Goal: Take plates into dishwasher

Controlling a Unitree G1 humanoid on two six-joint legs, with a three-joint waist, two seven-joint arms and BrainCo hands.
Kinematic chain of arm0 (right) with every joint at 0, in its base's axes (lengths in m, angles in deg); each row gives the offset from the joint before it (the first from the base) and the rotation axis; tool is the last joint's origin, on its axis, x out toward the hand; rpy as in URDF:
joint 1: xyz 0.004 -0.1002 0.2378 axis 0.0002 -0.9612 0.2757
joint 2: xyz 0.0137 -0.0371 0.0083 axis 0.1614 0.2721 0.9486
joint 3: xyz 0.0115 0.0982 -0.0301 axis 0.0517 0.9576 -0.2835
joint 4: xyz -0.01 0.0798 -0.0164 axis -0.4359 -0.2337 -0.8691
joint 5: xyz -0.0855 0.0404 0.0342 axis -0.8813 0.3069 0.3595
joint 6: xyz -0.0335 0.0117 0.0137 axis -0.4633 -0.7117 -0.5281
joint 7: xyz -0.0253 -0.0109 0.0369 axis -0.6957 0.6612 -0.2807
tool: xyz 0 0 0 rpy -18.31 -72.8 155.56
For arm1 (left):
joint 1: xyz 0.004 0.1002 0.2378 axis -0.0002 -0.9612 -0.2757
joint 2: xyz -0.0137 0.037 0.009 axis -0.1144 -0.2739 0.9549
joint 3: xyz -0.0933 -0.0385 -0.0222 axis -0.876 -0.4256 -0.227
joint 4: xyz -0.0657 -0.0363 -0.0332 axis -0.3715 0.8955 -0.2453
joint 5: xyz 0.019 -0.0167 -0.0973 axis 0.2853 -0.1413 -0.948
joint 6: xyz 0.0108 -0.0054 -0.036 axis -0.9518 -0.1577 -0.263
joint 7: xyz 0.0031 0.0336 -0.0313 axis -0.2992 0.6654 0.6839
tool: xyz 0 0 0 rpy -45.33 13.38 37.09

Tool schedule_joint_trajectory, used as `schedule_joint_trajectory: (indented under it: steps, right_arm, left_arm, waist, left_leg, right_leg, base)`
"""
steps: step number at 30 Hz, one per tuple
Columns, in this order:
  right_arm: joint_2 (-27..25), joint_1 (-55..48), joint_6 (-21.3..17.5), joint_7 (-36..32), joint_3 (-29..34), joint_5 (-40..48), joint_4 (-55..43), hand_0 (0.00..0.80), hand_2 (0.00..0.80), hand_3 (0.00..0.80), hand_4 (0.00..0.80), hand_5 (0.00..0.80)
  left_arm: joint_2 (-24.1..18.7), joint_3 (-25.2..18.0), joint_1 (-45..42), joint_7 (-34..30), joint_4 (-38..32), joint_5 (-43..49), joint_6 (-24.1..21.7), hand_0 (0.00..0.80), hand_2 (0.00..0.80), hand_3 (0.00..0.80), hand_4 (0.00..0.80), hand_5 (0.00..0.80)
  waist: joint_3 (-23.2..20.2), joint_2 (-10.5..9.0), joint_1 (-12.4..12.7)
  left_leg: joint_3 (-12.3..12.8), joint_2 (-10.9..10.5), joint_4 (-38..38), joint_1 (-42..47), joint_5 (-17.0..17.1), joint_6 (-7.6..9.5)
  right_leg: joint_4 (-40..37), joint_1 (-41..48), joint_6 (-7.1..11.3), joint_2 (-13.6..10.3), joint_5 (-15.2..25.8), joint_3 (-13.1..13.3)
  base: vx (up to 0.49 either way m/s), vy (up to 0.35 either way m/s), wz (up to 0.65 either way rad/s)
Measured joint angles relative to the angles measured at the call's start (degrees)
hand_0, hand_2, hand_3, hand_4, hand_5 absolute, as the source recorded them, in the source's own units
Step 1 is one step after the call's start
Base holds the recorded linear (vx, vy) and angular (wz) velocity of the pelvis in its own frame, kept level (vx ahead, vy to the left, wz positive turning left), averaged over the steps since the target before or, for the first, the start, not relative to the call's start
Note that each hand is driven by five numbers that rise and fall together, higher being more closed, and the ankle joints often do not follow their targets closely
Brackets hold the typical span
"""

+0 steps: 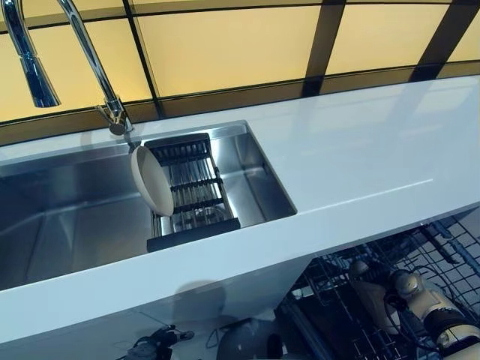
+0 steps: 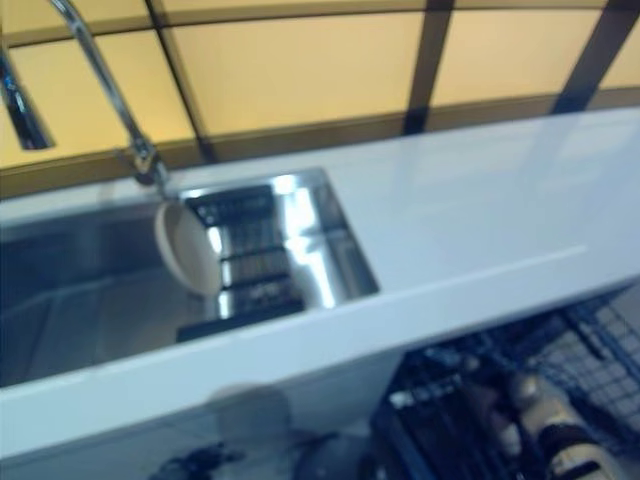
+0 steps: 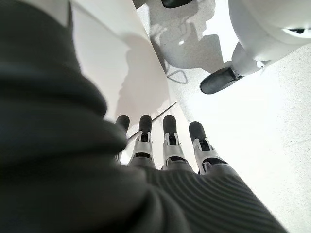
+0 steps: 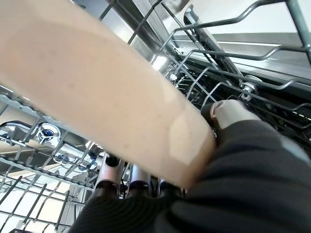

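Note:
A beige plate (image 1: 152,180) stands on edge in the black dish rack (image 1: 191,187) inside the steel sink (image 1: 67,225). My right hand (image 1: 411,289) is low at the right, inside the wire dishwasher basket (image 1: 450,251). It is shut on a second beige plate (image 4: 97,92), thumb (image 4: 228,112) on one face and fingers (image 4: 112,175) under the other. That plate shows its broad face at a slant by the hand (image 1: 373,296). My left hand (image 3: 170,145) hangs low in front of the counter with straight fingers, holding nothing.
A white counter (image 1: 360,157) runs between the sink and the dishwasher basket below its front edge. A curved chrome tap (image 1: 90,52) rises behind the sink. The white cabinet front (image 3: 107,58) is close to my left hand.

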Motion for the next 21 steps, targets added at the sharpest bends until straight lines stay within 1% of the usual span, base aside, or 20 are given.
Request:
schedule_joint_trajectory:
  steps: [4, 7, 8, 9, 10, 21]
  right_arm:
    - [0.03, 0.11, 0.01, 0.05, 0.01, 0.00, 0.98, 0.800, 0.800, 0.800, 0.800, 0.800]
    - [0.08, 0.09, 0.02, 0.06, 0.01, 0.00, 2.58, 0.800, 0.800, 0.800, 0.800, 0.800]
    - [0.08, 0.08, 0.09, 0.08, 0.01, -0.02, 2.99, 0.549, 0.549, 0.549, 0.549, 0.549]
    - [0.08, 0.07, 0.14, 0.17, 0.01, -0.03, 3.08, 0.107, 0.107, 0.107, 0.107, 0.107]
    - [0.08, 0.07, 0.15, 0.36, 0.01, -0.03, 3.07, 0.000, 0.000, 0.000, 0.000, 0.000]
    - [-0.25, -0.11, 0.48, 0.86, 0.18, -0.01, 2.52, 0.000, 0.000, 0.000, 0.000, 0.000]
  left_arm:
    - [0.00, 0.75, 0.01, -0.12, 0.01, 0.00, -0.58, 0.000, 0.000, 0.000, 0.000, 0.000]
    - [0.00, 0.86, 0.07, -0.15, 0.00, 0.00, -0.69, 0.000, 0.000, 0.000, 0.000, 0.000]
    - [0.00, 0.85, 0.06, -0.15, 0.01, 0.00, -0.71, 0.000, 0.000, 0.000, 0.000, 0.000]
    - [-0.01, 0.85, 0.03, -0.15, 0.02, 0.00, -0.71, 0.000, 0.000, 0.000, 0.000, 0.000]
    - [0.00, 0.85, 0.03, -0.15, 0.03, 0.00, -0.71, 0.000, 0.000, 0.000, 0.000, 0.000]
    - [0.00, 0.84, 0.02, -0.14, 0.03, 0.00, -0.76, 0.000, 0.000, 0.000, 0.000, 0.000]
  waist:
    - [-0.01, 0.03, 0.30]
    - [-0.02, 0.06, 1.08]
    - [-0.02, 0.08, 1.12]
    - [0.00, 0.10, 1.14]
    - [0.00, 0.11, 1.13]
    - [0.08, 0.02, 1.02]
  left_leg:
    - [-0.02, -0.01, 0.00, -0.01, 0.01, 0.01]
    - [-0.02, -0.01, 0.00, -0.01, 0.01, 0.01]
    - [-0.03, -0.02, 0.00, -0.02, 0.01, 0.01]
    - [-0.03, -0.02, 0.00, -0.03, 0.01, 0.01]
    - [-0.03, -0.02, 0.00, -0.03, 0.01, 0.01]
    - [-0.02, -0.03, -0.01, -0.08, 0.00, 0.01]
  right_leg:
    - [0.00, -0.01, 0.00, -0.01, 0.00, -0.01]
    - [0.00, -0.02, 0.00, -0.01, 0.00, -0.01]
    - [0.00, -0.03, 0.00, -0.02, 0.00, -0.01]
    - [0.00, -0.03, 0.00, -0.02, 0.00, -0.01]
    - [0.00, -0.03, 0.00, -0.02, 0.00, -0.01]
    - [0.01, -0.08, 0.01, 0.00, -0.01, 0.02]
  base:
    - [0.000, 0.000, 0.00]
    - [0.000, 0.000, 0.00]
    - [0.000, 0.000, 0.00]
    - [0.000, 0.000, 0.00]
    - [0.000, 0.000, 0.00]
    - [0.000, 0.000, 0.00]
